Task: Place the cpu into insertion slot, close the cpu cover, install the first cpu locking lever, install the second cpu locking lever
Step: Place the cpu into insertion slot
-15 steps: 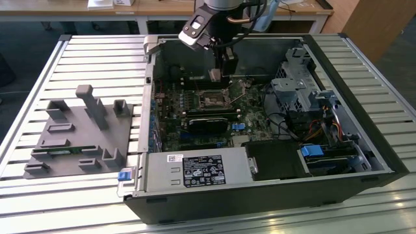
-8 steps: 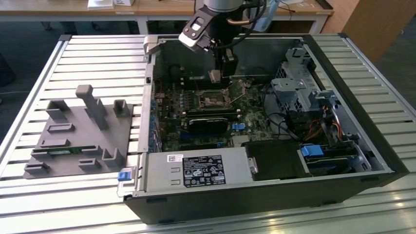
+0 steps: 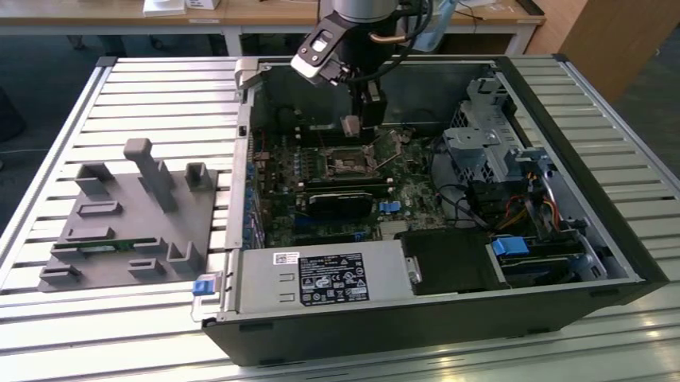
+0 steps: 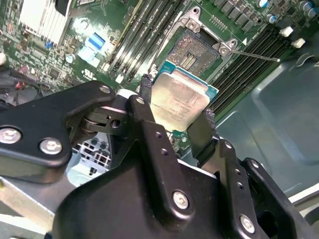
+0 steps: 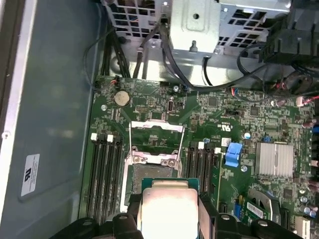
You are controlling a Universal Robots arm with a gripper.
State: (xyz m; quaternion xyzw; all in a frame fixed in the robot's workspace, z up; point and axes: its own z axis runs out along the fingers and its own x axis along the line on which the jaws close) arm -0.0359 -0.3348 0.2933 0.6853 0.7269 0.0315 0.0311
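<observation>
Pincer clenched on the cpu by two opposite edges, holding it above the uncovered insertion slot, not yet seated. Chip looks light, stiff and flat, likely fragile underneath; an edge grip seems right, sparing its faces.

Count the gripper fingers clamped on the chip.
2 on the gripper: one finger at one edge of the cpu, the other finger at the opposite edge. The cpu is held clear of the insertion slot.
</observation>
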